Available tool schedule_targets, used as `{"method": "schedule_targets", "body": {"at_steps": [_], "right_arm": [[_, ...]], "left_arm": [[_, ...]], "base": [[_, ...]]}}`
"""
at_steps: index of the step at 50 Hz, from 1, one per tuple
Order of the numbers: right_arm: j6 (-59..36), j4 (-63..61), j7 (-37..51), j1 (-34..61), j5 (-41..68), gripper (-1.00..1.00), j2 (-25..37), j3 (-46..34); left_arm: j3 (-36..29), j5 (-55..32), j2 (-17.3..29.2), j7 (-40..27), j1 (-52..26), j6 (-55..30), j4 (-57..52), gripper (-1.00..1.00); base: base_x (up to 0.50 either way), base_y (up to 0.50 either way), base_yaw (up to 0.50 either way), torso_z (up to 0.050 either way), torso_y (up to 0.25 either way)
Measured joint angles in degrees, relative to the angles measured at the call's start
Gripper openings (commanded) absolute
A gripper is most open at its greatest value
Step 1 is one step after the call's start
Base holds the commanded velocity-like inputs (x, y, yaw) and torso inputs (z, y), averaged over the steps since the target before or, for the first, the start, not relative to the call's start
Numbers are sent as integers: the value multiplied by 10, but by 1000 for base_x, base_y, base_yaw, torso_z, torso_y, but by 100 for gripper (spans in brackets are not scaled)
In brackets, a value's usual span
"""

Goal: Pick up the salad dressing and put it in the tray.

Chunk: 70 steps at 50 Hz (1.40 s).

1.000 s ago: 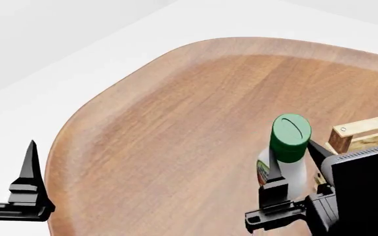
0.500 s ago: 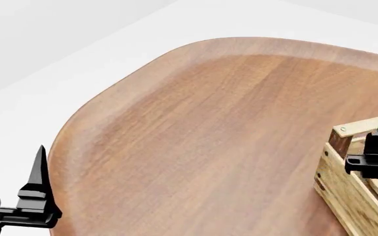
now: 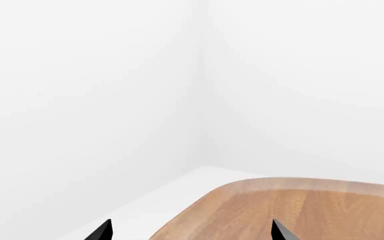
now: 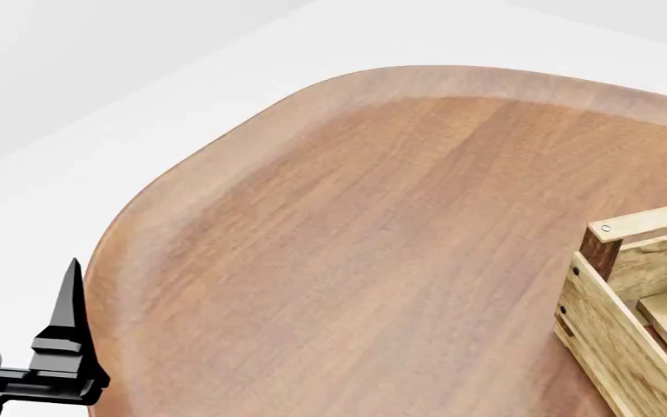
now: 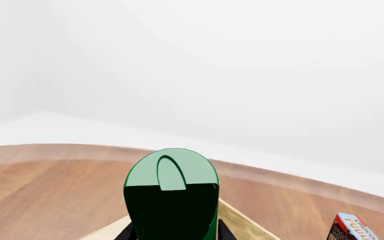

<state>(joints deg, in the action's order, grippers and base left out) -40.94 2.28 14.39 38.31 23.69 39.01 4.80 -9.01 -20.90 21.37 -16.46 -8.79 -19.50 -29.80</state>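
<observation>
The salad dressing (image 5: 172, 195), a bottle with a green cap, fills the middle of the right wrist view. My right gripper (image 5: 177, 236) is shut on it, with a black finger on each side of the bottle. Pale wood of the tray (image 5: 242, 222) shows right under the bottle. In the head view only the tray's far left corner (image 4: 629, 287) and left side show, with one dark post; the bottle and right gripper are out of that view. My left gripper (image 3: 192, 233) is open and empty off the table's left edge; one of its fingers (image 4: 67, 326) shows in the head view.
The round-cornered wooden table (image 4: 368, 226) stands on a white floor. A small red, white and blue box (image 5: 349, 227) stands on the table past the tray in the right wrist view.
My right gripper has carried the salad dressing to the right, out of the head view, and over the tray. The left gripper has hardly moved.
</observation>
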Motion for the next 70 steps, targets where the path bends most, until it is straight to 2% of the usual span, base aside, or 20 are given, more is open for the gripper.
{"method": "schedule_targets", "body": {"at_steps": [26,53,70], "right_arm": [[104,263,1,102,-67,-100,-29,-51],[342,638,-12,194,-123,-100,-66,-71],[405,719,-12,185,-147,-100,-80,-39]], "left_arm": [[-1,-3,5,-4,0,1,-1,100],[-8,2,9,-8,-4,4,1,100],[-11,6,11,-12,-1,8,2,100]], "base": [[0,0,0,0,1],[0,0,0,1,0],[0,0,0,0,1]]}}
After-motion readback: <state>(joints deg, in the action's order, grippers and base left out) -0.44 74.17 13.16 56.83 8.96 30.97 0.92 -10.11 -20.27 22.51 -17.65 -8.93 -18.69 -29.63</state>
